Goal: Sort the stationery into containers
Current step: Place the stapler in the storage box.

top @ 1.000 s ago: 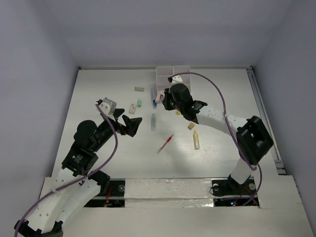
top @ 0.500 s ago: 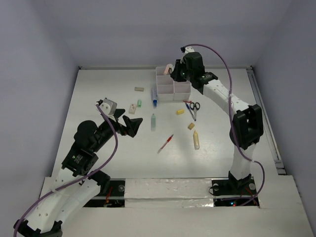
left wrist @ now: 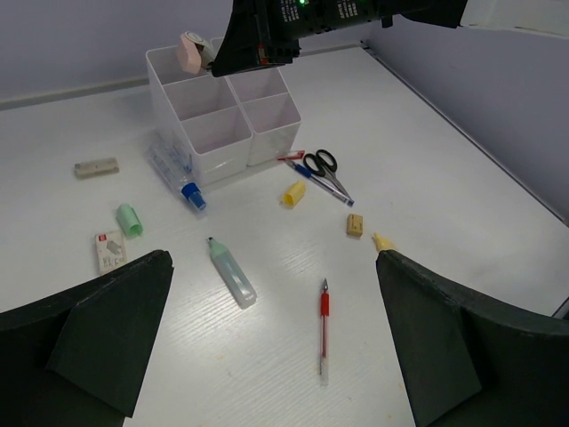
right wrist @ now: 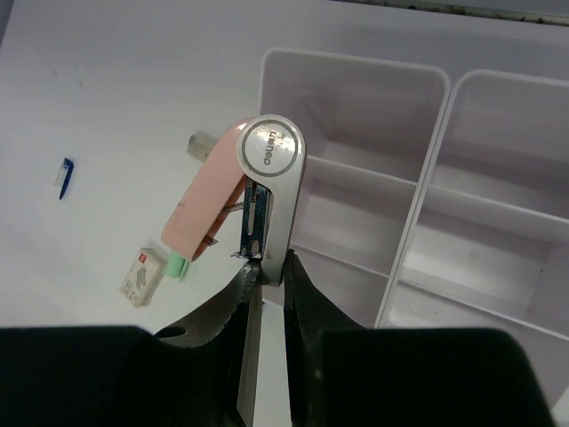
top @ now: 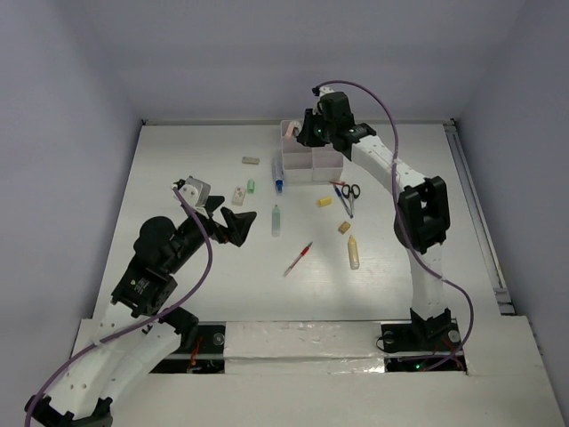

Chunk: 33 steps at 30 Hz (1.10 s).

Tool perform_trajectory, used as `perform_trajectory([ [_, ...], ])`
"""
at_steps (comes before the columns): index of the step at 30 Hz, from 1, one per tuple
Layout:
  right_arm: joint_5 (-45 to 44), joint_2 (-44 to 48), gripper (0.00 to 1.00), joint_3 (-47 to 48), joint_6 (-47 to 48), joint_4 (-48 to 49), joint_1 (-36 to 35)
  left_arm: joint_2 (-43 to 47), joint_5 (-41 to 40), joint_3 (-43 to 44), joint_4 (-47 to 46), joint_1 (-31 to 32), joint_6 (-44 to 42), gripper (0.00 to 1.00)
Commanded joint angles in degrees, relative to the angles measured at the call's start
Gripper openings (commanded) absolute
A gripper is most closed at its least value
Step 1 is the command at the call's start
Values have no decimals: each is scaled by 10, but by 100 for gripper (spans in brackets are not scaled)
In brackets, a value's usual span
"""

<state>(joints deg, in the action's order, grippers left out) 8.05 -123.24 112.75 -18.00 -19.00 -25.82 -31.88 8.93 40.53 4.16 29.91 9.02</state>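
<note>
Right claw [right wrist: 265,267] clamped on pink stapler [right wrist: 212,203], held centre-left of wrist frame over tray [right wrist: 356,64] left rim — if released here, rim could be struck, stapler tipped onto worktop [right wrist: 107,98]. Left claw [top: 229,222] spread wide, empty.

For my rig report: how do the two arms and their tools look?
The left arm and right arm have white links and black joint blocks; a purple cable loops along each. The left tool and right tool are black and two-pronged.

Likely a robotics lab: two arms [top: 158,256] bolted to a white table [top: 178,160] inside plain grey walls [top: 71,89].
</note>
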Motion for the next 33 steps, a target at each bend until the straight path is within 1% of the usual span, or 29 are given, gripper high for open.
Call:
perform_trajectory([
  [1, 13, -15, 0, 46, -6, 1, 7, -3, -3, 28, -20, 2, -6, 99],
  [6, 17, -38, 0, 73, -9, -10, 12, -3, -6, 29, -19, 2, -6, 99],
  [17, 13, -58, 0, 99, -10, -24, 17, -4, -7, 29, -19, 2, -7, 99],
  [21, 12, -64, 4, 102, -12, -24, 17, -5, -9, 29, -19, 2, -6, 99],
  [33, 13, -84, 6, 134, -14, -41, 23, -4, -12, 29, -18, 2, -5, 99],
])
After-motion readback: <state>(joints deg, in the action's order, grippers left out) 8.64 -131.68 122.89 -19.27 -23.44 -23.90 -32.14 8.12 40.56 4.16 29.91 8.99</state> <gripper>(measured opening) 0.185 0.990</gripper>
